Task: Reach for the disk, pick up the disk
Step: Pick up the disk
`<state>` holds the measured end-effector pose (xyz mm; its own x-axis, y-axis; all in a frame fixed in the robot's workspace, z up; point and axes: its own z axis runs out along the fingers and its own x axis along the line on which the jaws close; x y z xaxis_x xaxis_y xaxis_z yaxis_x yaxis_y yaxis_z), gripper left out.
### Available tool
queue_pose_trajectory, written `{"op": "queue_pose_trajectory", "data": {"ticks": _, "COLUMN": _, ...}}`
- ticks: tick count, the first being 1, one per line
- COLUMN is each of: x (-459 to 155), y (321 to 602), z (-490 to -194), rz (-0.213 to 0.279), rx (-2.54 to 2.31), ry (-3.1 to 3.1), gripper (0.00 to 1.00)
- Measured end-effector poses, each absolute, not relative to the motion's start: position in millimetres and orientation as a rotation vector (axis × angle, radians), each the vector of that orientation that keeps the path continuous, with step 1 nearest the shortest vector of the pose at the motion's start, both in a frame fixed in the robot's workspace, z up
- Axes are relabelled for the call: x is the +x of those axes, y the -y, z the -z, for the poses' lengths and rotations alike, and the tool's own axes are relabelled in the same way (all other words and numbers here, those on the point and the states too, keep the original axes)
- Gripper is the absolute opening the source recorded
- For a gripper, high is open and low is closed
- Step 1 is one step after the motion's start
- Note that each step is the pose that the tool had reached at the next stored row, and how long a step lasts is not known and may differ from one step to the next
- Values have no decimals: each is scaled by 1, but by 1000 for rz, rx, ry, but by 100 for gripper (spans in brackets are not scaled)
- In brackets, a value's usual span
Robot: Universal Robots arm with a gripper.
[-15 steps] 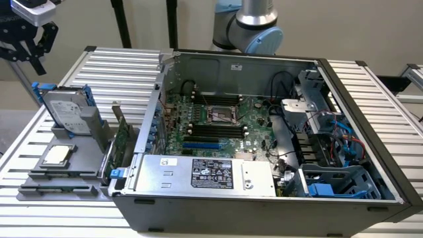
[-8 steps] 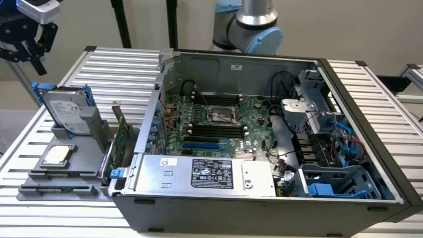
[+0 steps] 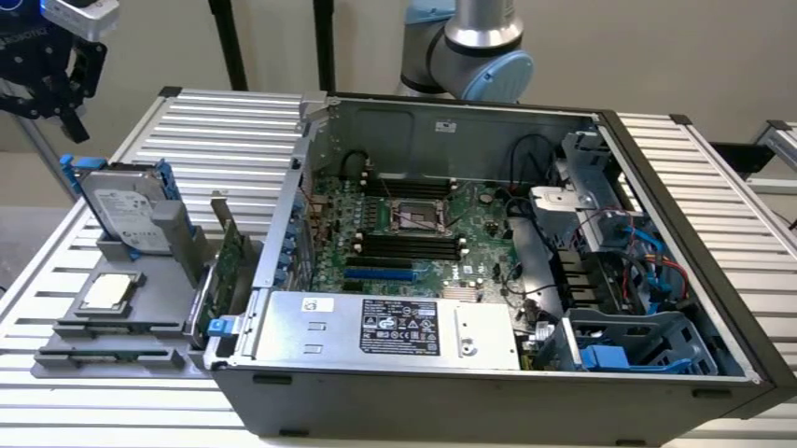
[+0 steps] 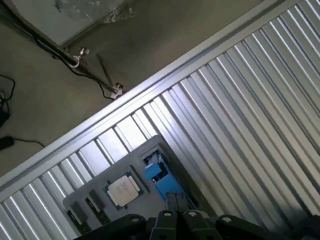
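A ribbed aluminium table (image 3: 224, 121) carries everything. Most of it is taken up by an open desktop computer case (image 3: 498, 411) lying on its side. Inside the case sit the green motherboard (image 3: 412, 219) and, along the near wall, a silver power supply (image 3: 386, 327) with a black label.

The robot arm (image 3: 480, 47) rises behind the far wall of the case, where one grey and blue joint shows. Its black gripper (image 3: 50, 93) hangs high at the exterior view's far left, pointing down over the table's left edge. It holds nothing, and it is shut.

A grey holder (image 3: 125, 331) lies on the table to the exterior view's left of the case. The disk (image 3: 125, 210) stands upright in the holder's far end, label facing out, with its blue carrier (image 3: 172, 224) along the edges. It sits below the gripper and nearer, well apart from it and untouched. A square silver processor chip (image 3: 106, 291) lies flat on the holder just in front of the disk.

The wrist view looks down past the gripper (image 4: 177, 202) onto the table (image 4: 260, 100). The disk (image 4: 157, 175) shows as a blue edge beside the chip (image 4: 122, 189), and cables (image 4: 75, 62) lie on the floor beyond.
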<state>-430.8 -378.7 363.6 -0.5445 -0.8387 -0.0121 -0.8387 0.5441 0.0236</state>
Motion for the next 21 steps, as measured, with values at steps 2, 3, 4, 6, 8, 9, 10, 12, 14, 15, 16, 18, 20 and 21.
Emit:
{"op": "queue_pose_trajectory", "data": {"ticks": 2, "x": -431, "y": 379, "z": -363, "rz": 41, "rx": 1549, "ry": 2732, "gripper": 11}}
{"op": "queue_pose_trajectory", "data": {"ticks": 3, "x": -431, "y": 379, "z": -363, "rz": 41, "rx": 1575, "ry": 2717, "gripper": 11}}
{"op": "queue_pose_trajectory", "data": {"ticks": 4, "x": -431, "y": 379, "z": -363, "rz": 41, "rx": 1599, "ry": 2702, "gripper": 11}}
{"op": "queue_pose_trajectory", "data": {"ticks": 6, "x": -431, "y": 379, "z": -362, "rz": 41, "rx": 1647, "ry": 2673, "gripper": 11}}
{"op": "queue_pose_trajectory", "data": {"ticks": 8, "x": -431, "y": 379, "z": -362, "rz": 41, "rx": 1696, "ry": 2641, "gripper": 11}}
{"op": "queue_pose_trajectory", "data": {"ticks": 9, "x": -431, "y": 379, "z": -362, "rz": 41, "rx": 1720, "ry": 2626, "gripper": 11}}
{"op": "queue_pose_trajectory", "data": {"ticks": 10, "x": -431, "y": 379, "z": -361, "rz": 41, "rx": 1743, "ry": 2610, "gripper": 11}}
{"op": "queue_pose_trajectory", "data": {"ticks": 12, "x": -431, "y": 379, "z": -361, "rz": 41, "rx": 1790, "ry": 2578, "gripper": 11}}
{"op": "queue_pose_trajectory", "data": {"ticks": 14, "x": -431, "y": 379, "z": -361, "rz": 41, "rx": 1835, "ry": 2545, "gripper": 11}}
{"op": "queue_pose_trajectory", "data": {"ticks": 15, "x": -431, "y": 379, "z": -360, "rz": 41, "rx": 1859, "ry": 2527, "gripper": 11}}
{"op": "queue_pose_trajectory", "data": {"ticks": 16, "x": -431, "y": 379, "z": -360, "rz": 41, "rx": 1882, "ry": 2509, "gripper": 11}}
{"op": "queue_pose_trajectory", "data": {"ticks": 18, "x": -431, "y": 379, "z": -359, "rz": 41, "rx": 1928, "ry": 2474, "gripper": 11}}
{"op": "queue_pose_trajectory", "data": {"ticks": 20, "x": -431, "y": 379, "z": -359, "rz": 41, "rx": 1971, "ry": 2439, "gripper": 11}}
{"op": "queue_pose_trajectory", "data": {"ticks": 21, "x": -431, "y": 379, "z": -359, "rz": 40, "rx": 1995, "ry": 2420, "gripper": 11}}
